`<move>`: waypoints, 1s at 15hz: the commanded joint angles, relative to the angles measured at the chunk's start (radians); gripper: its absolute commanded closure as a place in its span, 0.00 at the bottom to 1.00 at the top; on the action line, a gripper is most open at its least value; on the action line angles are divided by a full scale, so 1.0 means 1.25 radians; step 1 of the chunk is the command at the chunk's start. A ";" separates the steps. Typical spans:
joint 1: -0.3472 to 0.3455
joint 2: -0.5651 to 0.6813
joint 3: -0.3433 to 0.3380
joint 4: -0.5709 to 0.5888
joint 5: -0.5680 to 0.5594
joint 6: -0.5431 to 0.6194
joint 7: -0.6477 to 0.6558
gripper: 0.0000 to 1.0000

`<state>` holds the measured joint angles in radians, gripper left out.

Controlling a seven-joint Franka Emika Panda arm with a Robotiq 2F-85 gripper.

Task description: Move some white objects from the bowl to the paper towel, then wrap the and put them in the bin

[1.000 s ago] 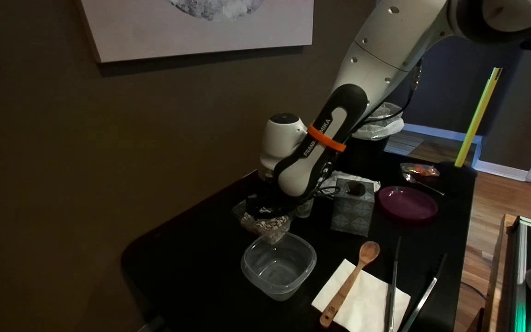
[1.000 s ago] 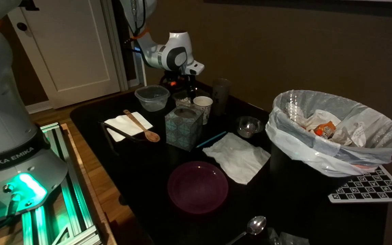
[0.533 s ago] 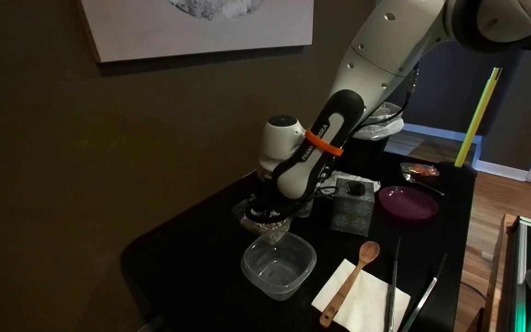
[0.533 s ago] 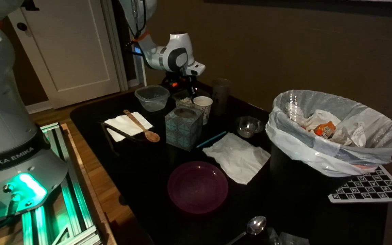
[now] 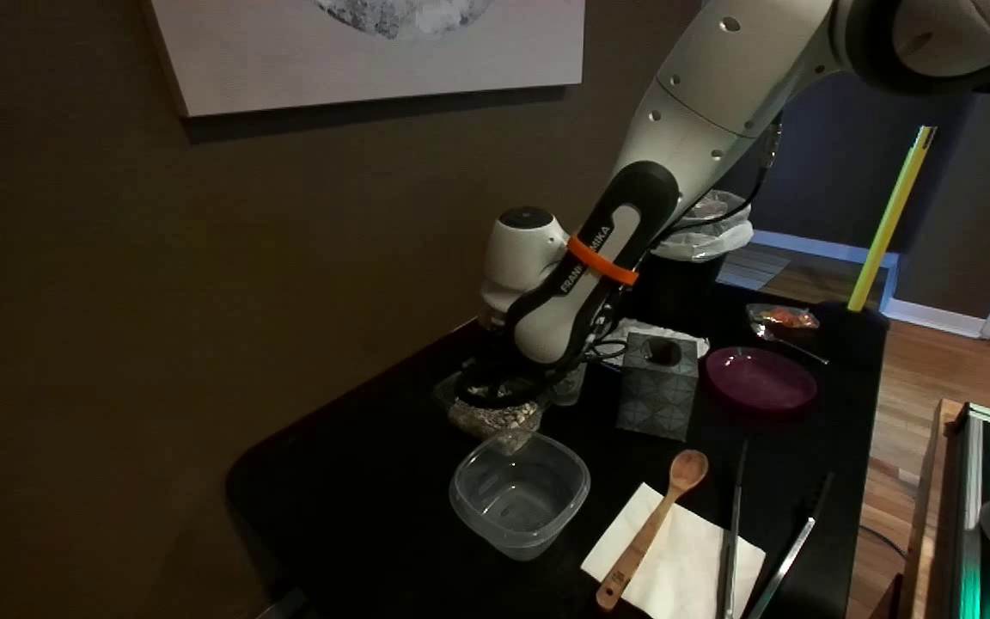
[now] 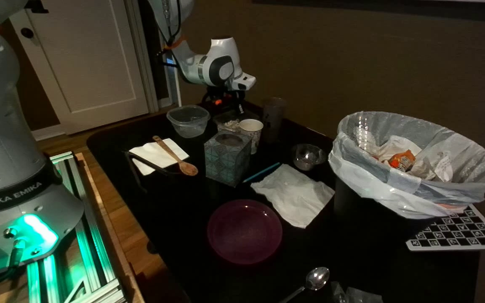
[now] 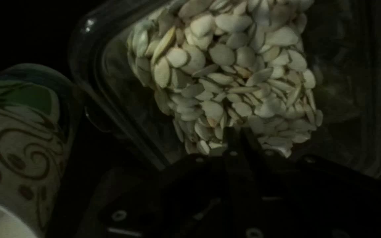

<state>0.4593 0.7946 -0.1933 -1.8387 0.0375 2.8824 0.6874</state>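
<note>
The white objects are pale seeds [image 7: 217, 79], heaped in a clear square bowl [image 7: 91, 59]. My gripper [image 7: 239, 130] points down over the near end of the heap, its fingertips almost together. Whether a seed is pinched there is too dark to tell. In an exterior view the gripper [image 6: 240, 108] hangs just above the seeds [image 6: 230, 125]. A thin white paper towel [image 6: 295, 195] lies spread on the table with nothing wrapped in it. Beside it stands the dark bin [image 6: 369, 210], its pale liner over the rim and rubbish inside. The arm partly hides the paper towel [image 5: 645, 328] in an exterior view.
A paper cup [image 7: 25, 158] stands close to the seed bowl. Around them are an empty clear tub [image 5: 519, 499], a tissue box [image 6: 227, 158], a tall glass [image 6: 274, 120], a small clear bowl [image 6: 308, 156] and a maroon plate [image 6: 244, 231]. A wooden spoon [image 5: 654, 533] rests on a napkin.
The gripper dipped slightly toward the seeds, then rose a little and now sits at about the same height as before over the bowl. The paper towel, bin and other items have not moved.
</note>
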 commanded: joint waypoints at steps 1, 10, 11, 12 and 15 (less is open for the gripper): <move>-0.010 -0.059 0.013 -0.032 0.003 -0.020 -0.017 0.98; -0.120 -0.278 0.075 -0.168 0.007 -0.095 -0.168 0.98; -0.137 -0.304 0.075 -0.187 0.008 -0.109 -0.189 0.98; -0.158 -0.332 0.077 -0.210 0.004 -0.121 -0.215 0.98; -0.233 -0.413 0.105 -0.280 0.013 -0.149 -0.316 0.98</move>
<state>0.2568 0.4027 -0.1114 -2.0674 0.0371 2.7326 0.4081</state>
